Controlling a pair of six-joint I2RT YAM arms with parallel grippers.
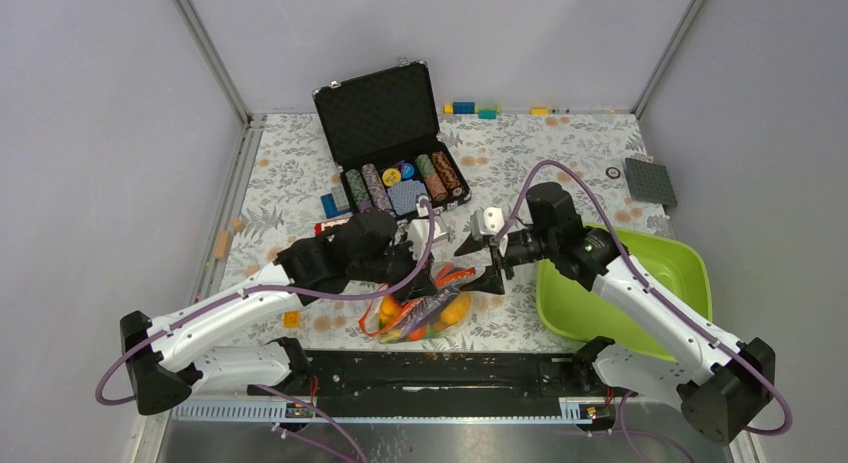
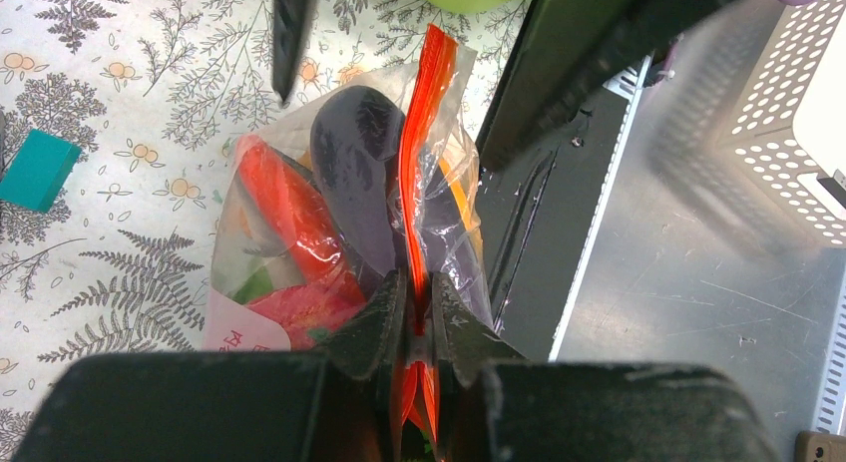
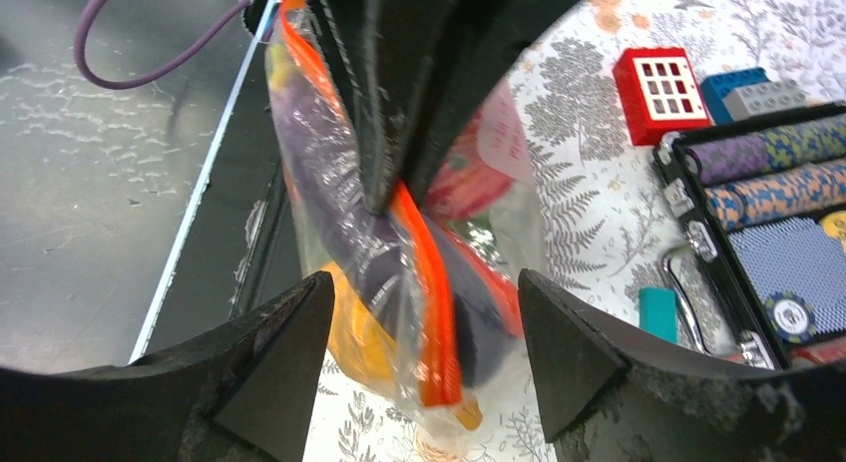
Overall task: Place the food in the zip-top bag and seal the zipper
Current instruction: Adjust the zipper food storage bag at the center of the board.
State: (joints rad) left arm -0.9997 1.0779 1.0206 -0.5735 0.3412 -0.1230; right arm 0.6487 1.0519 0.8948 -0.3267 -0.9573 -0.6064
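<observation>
- The food lies inside the zip-top bag
- The tray sits well to the right of the bag
- The chip case stands behind the bag
- The left gripper pinches the bag's zipper
- The right gripper straddles the bag's right end

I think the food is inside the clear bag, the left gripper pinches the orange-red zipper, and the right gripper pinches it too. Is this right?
No: the right gripper is open, its jaws apart on either side of the zipper, as the right wrist view shows. The rest holds.
</observation>
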